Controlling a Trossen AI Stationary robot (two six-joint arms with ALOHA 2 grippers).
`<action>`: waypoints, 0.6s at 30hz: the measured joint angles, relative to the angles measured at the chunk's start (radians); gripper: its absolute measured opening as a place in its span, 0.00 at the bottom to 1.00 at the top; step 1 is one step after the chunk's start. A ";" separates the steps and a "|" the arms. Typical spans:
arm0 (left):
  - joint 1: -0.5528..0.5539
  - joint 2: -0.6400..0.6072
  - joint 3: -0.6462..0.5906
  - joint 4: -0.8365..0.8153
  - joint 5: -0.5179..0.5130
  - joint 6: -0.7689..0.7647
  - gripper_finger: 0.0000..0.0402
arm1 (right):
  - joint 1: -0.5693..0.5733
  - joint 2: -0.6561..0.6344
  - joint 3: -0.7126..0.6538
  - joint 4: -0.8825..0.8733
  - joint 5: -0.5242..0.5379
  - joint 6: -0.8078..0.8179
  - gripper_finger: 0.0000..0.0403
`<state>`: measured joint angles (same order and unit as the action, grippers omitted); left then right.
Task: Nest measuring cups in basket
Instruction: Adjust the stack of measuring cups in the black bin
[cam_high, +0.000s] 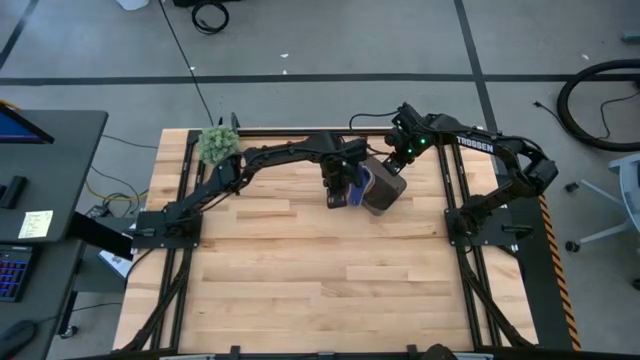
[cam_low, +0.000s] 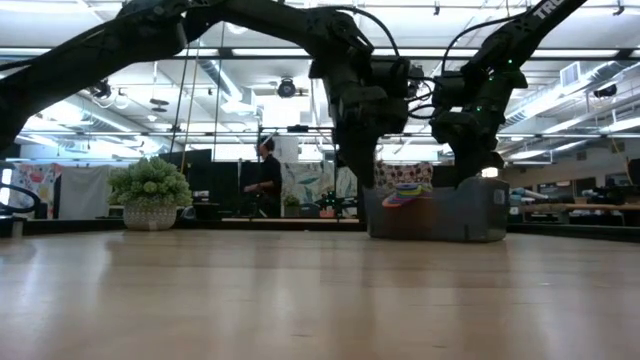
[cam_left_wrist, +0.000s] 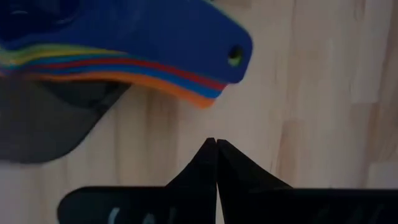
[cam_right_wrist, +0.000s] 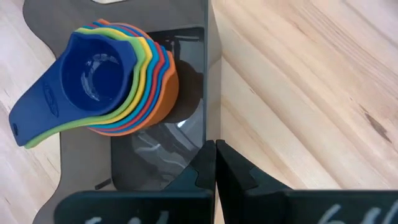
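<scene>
Several measuring cups (cam_right_wrist: 106, 81) sit nested in one stack, dark blue on top and orange lowest. Their bowls rest in the dark grey basket (cam_right_wrist: 155, 165) at the table's far middle, and their handles (cam_left_wrist: 155, 50) stick out over its left wall. My left gripper (cam_left_wrist: 216, 144) hangs shut just left of the basket, near the handle ends and above bare wood, touching nothing. My right gripper (cam_right_wrist: 216, 147) is shut at the basket's wall on the side away from the handles. My right gripper pinches the rim of the basket's thin side wall (cam_right_wrist: 210, 124) between its two fingers, one inside the basket and one outside. The fingers come slanting down from above. The basket stands flat on the table (cam_low: 440, 212).
A fuzzy green plant ball (cam_high: 217, 145) stands at the table's far left corner. Bare wood (cam_high: 320, 280) fills the near half of the table. Black frame rails (cam_high: 460, 250) run along the left and right edges.
</scene>
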<state>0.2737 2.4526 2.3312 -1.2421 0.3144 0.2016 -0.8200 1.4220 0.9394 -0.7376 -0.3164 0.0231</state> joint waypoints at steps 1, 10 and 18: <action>0.003 -0.004 0.000 -0.004 -0.009 0.001 0.00 | 0.000 0.000 0.000 0.002 0.000 0.000 0.02; 0.008 0.030 -0.002 0.023 -0.051 0.016 0.00 | 0.000 0.000 0.000 0.002 -0.040 0.000 0.02; 0.007 0.060 -0.002 0.035 -0.056 0.019 0.00 | 0.002 -0.005 -0.041 0.028 -0.061 0.003 0.02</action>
<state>0.2806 2.5127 2.3289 -1.2074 0.2585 0.2211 -0.8177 1.4174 0.8986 -0.7097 -0.3778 0.0265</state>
